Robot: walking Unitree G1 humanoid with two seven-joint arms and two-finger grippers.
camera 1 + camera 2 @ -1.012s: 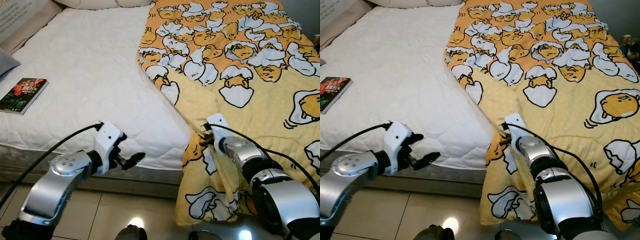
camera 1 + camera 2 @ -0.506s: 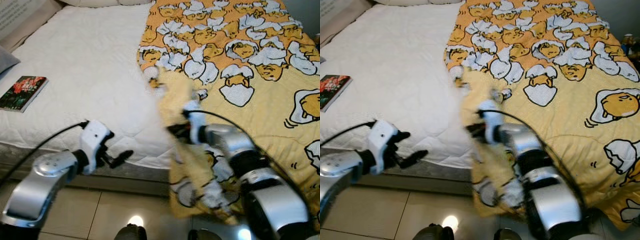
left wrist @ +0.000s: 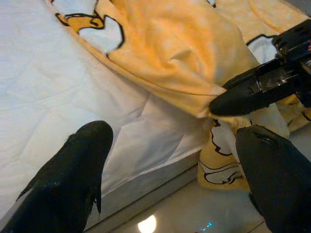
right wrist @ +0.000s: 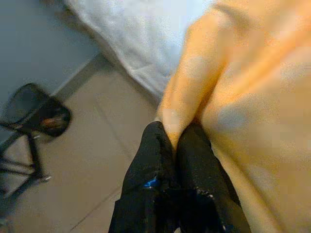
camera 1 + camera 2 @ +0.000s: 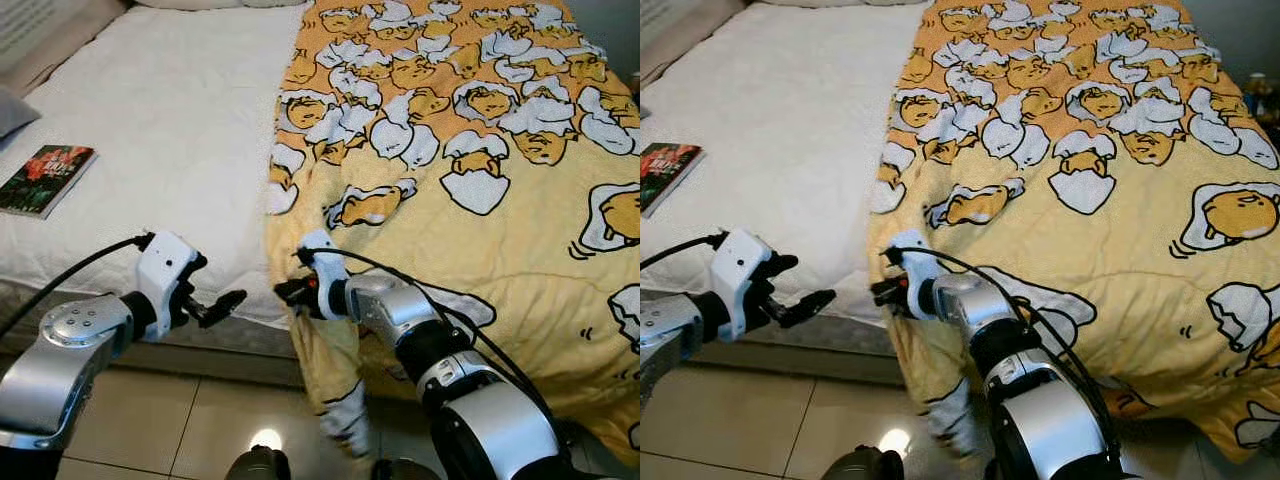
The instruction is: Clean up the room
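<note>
A yellow blanket point(image 5: 480, 170) printed with cartoon eggs covers the right half of the bed, and its near left corner hangs over the bed's front edge. My right gripper point(image 5: 282, 292) is shut on that hanging edge; the right wrist view shows its black fingers point(image 4: 155, 155) pinching a yellow fold point(image 4: 194, 92). My left gripper point(image 5: 222, 290) is open, just left of the right one, in front of the white mattress point(image 5: 160, 130). In the left wrist view its two fingers point(image 3: 73, 170) are wide apart, with the held blanket edge point(image 3: 184, 63) ahead of them.
A book with a dark red cover point(image 5: 45, 180) lies on the mattress at the far left, beside a grey pillow corner point(image 5: 15, 108). Tiled floor point(image 5: 200, 430) runs below the bed's front edge. A black wire-framed object point(image 4: 29, 116) stands on the floor.
My right gripper has pulled the blanket's near corner leftward along the bed's front edge, so more mattress is covered. My left gripper has drifted a little left.
</note>
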